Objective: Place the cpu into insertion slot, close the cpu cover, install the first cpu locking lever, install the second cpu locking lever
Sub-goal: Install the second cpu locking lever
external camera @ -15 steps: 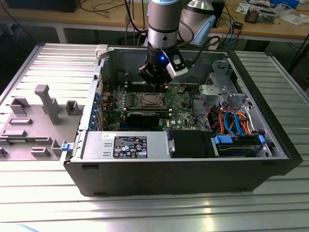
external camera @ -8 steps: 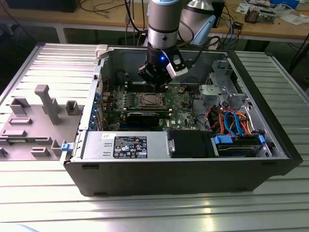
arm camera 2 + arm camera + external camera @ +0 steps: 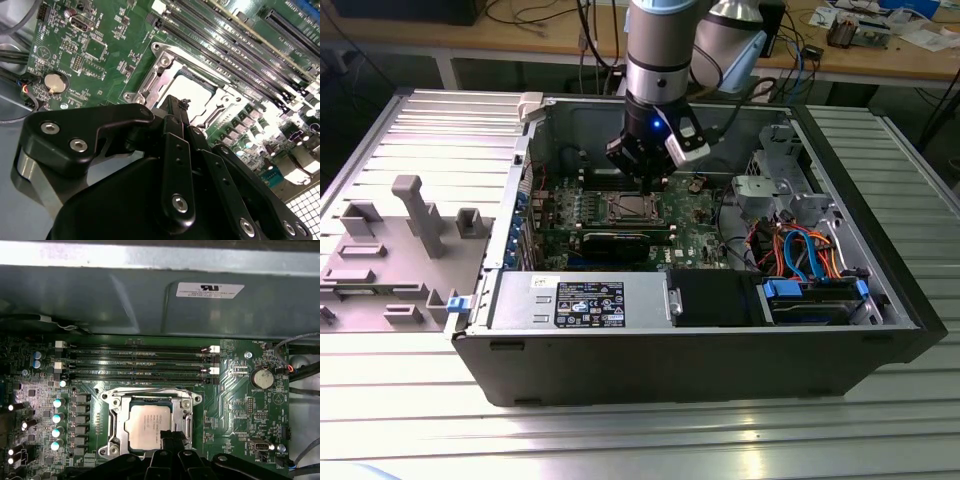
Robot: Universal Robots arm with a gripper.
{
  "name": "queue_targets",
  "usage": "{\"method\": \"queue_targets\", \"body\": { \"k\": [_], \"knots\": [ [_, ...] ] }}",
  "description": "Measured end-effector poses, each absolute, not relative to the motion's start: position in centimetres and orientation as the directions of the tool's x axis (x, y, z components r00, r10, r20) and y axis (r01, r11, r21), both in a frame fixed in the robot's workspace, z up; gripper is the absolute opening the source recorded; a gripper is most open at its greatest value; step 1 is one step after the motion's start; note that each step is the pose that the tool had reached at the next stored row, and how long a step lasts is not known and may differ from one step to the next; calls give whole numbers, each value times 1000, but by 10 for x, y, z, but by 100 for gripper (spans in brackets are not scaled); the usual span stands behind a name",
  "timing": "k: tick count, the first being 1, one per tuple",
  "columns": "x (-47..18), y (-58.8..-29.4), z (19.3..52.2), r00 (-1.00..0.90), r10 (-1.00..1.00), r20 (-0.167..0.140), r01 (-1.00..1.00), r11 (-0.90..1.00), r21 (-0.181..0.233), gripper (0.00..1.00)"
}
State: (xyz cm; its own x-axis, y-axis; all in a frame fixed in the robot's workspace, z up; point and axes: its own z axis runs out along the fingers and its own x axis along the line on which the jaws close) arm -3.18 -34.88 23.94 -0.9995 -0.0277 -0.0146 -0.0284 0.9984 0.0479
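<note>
Ribbed metal tabletop [image 3: 410,420] is occupied by an open computer case [image 3: 720,350] (its white labels cannot be read). Inside, the cpu [image 3: 149,426] is seen seated in its socket, framed by the lowered cpu cover [image 3: 187,415]. The gripper [image 3: 170,436], fingers pinched together and empty, is held just above the chip's edge.

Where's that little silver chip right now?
The cpu sits in its socket on the green motherboard, framed by the cpu cover, just below the memory slots in the first wrist view, with the claw at its edge.
</note>
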Motion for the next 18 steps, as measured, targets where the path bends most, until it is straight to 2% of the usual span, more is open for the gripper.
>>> {"method": "queue_targets", "body": {
  "k": [18],
  "knots": [
    [-32,-357,239,-1000,-28,-14,-28,999,41,11]
  ]
}}
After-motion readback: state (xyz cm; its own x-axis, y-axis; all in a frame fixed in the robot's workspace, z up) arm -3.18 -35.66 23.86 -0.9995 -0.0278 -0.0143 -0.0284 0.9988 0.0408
